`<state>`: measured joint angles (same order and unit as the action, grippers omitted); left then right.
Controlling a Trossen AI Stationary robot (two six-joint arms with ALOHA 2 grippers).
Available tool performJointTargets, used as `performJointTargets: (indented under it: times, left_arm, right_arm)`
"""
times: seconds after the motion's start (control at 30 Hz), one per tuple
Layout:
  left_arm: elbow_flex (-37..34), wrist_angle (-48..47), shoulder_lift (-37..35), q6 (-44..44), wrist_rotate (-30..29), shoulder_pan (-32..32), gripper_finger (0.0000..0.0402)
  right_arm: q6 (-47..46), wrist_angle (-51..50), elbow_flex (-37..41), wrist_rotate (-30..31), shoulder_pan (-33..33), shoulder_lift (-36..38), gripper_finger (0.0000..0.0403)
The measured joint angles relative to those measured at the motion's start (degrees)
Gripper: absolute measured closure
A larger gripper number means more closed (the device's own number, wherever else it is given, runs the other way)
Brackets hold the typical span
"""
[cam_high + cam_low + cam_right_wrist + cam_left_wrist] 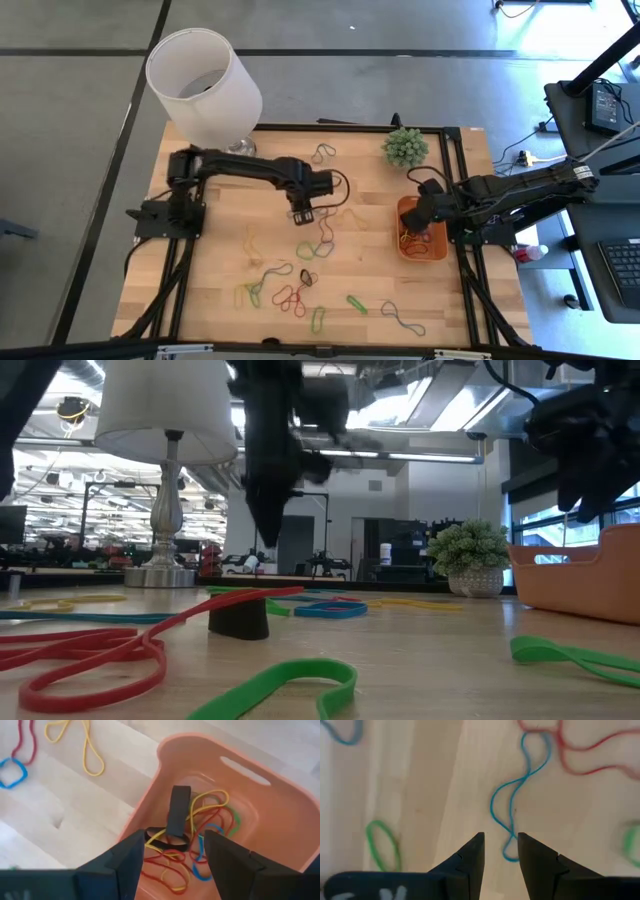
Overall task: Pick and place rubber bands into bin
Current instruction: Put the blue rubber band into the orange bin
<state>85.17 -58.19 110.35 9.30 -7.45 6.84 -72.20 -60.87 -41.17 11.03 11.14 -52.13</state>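
rubber bands (290, 290) lie scattered over the wooden bench (220, 290), most of them in a loose spread from its middle toward the near edge, in red, green, yellow, blue and dark colours; one more loop lies near the far edge between the lamp (205, 85) and the small potted plant (405, 147). the bin (437, 252), a shallow orange tray, sits right of the middle of the bench, just nearer than the plant, and it already holds a tangle of yellow, red, blue and green bands together with a wide black band (177, 817) standing on edge among them.

the left end effector (303, 215) hangs over the middle of the bench, pointing down; its fingers (470, 862) stand a narrow gap apart with nothing between them, and a blue band (517, 795) lies on the wood right below, one end of the loop showing in the gap, with a red band (580, 750) and a green band (382, 842) off to either side.

the right end effector (425, 213) reaches in from the right edge and hovers over the bin, its fingers (125, 857) spread wide and empty above the pile inside. in the right wrist view a yellow band (82, 742) and a blue one lie on the bare wood just outside the bin's rim
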Motion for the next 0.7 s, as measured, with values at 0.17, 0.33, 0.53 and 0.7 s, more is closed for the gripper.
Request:
performJointTargets:
  times: [0.17,0.33,0.53,0.7]
  left_arm:
    - [-0.03,-0.35,5.83,-1.26,4.92,1.75,0.029]
    - [-0.02,-0.38,9.9,-4.66,5.91,2.75,0.029]
    - [0.24,-0.85,11.21,-10.59,7.55,2.59,0.0316]
    - [0.07,-0.46,10.34,-8.83,7.87,1.94,0.0391]
  right_arm:
    - [-4.42,1.01,0.0,-0.02,-0.02,0.01,0.0195]
    - [-5.79,3.47,0.0,-0.01,-0.02,0.03,0.0195]
    - [-5.71,6.23,0.0,-0.01,-0.04,0.01,0.0195]
    - [-5.02,6.39,0.0,-0.03,-0.04,0.03,0.0195]
